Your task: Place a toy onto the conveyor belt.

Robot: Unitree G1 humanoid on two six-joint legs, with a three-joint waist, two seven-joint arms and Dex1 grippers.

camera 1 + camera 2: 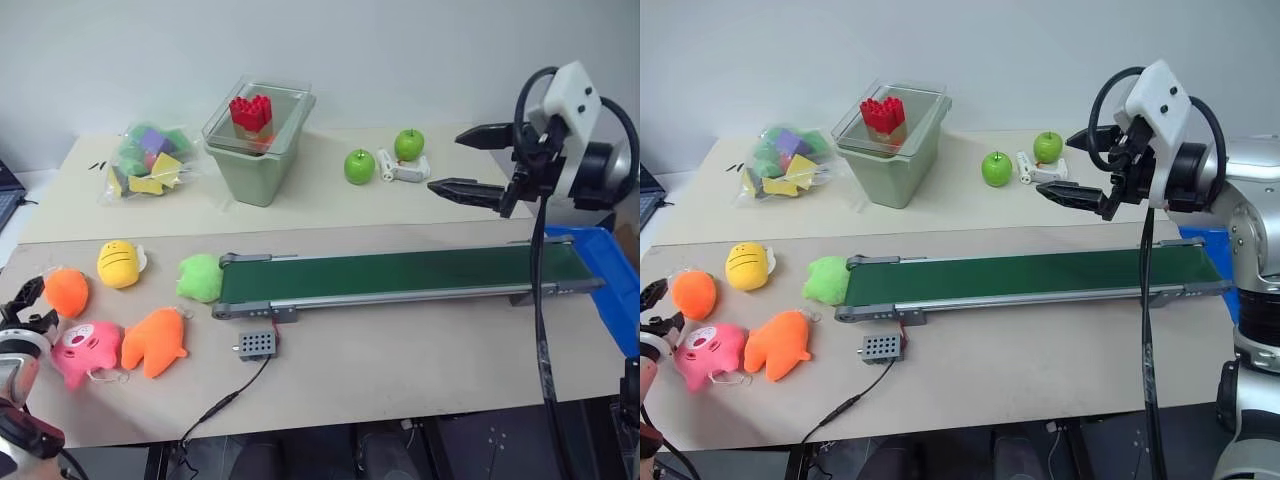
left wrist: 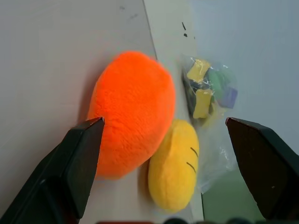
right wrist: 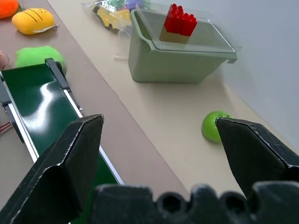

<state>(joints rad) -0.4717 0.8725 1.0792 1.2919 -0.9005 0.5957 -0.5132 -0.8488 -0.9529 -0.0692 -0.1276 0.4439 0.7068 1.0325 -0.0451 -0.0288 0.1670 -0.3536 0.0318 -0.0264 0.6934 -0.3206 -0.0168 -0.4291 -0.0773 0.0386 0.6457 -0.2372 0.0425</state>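
**Orange toy between spread fingers**

Orange and plushy, the oval toy [image 2: 132, 112] lies on the table, just ahead of the left gripper [image 1: 24, 305], whose fingers stand wide apart, holding nothing. Near the toy on its far side is a yellow plush [image 2: 174, 168]. Beyond, the conveyor belt [image 1: 400, 275] carries nothing. Above it hangs the right gripper [image 1: 1072, 165], spread wide and empty. Farther back, a lidded grey-green bin [image 1: 258, 140] has red bricks [image 1: 251, 111] on its lid; a clear bag [image 1: 148, 160] holds coloured blocks.

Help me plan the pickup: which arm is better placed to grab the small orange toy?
Left. Its open gripper already frames the orange toy, while the right gripper hangs high over the belt's far end.
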